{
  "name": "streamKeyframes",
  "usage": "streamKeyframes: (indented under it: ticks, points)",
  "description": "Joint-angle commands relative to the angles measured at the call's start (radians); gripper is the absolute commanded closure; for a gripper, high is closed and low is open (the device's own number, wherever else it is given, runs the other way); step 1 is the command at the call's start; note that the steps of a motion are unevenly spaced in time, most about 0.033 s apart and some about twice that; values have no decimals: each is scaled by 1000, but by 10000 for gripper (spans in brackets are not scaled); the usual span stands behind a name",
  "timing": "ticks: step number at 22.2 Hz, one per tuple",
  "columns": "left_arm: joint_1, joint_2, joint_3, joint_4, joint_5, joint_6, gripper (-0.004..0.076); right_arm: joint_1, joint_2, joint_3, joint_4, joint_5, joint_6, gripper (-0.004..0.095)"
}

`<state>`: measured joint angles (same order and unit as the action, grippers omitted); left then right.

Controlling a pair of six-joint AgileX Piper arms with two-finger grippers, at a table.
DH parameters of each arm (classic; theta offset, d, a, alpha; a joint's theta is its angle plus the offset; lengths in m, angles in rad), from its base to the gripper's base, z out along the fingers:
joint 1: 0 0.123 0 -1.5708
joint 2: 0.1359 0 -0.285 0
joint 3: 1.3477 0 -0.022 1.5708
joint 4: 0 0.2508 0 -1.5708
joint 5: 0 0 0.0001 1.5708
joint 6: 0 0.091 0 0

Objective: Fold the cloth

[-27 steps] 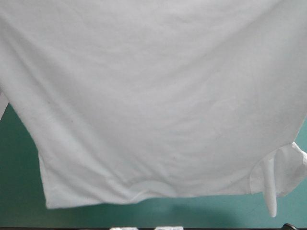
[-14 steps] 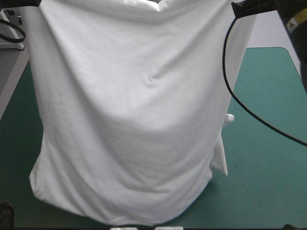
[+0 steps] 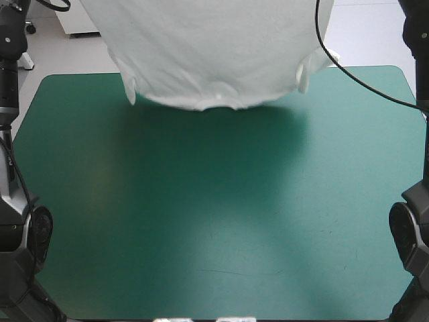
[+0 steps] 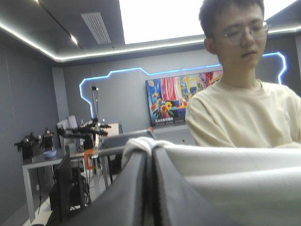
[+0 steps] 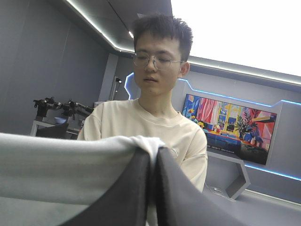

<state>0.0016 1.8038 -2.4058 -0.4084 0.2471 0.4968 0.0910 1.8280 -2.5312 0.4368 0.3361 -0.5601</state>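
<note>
T-shirt (image 3: 214, 54): raised above the far edge of the worktop (image 3: 214, 221), its lower edge hanging clear of the teal-green cover. My left pincer (image 4: 151, 157) and my right pincer (image 5: 154, 155) each clamp a bunched fold of the T-shirt, fingers nearly meeting.

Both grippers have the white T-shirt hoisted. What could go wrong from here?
1. Slip: the left gripper and right gripper, both shut, each pinch only a small bunch of the white short-sleeved T-shirt; a corner may drop.
2. Placement: it hangs over the far part of the teal-green table cover; lowered straight, it may land partly off the far edge.
3. The sleeve on the right arm's side looks curled and may get trapped underneath.
</note>
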Motion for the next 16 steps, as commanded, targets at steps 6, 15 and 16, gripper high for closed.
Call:
streamKeyframes:
  ticks: [6, 15, 16]
  points:
    - [-2, 5, 62, -10, 440, -110, 733, -19, -13, 101, 9, 278, 82, 925]
    - [-2, 21, 523, 48, 765, -190, 733, -19, -121, 656, 18, 488, 122, 924]
    - [-2, 17, 565, 48, 771, -190, 733, -19, -140, 739, 18, 488, 122, 925]
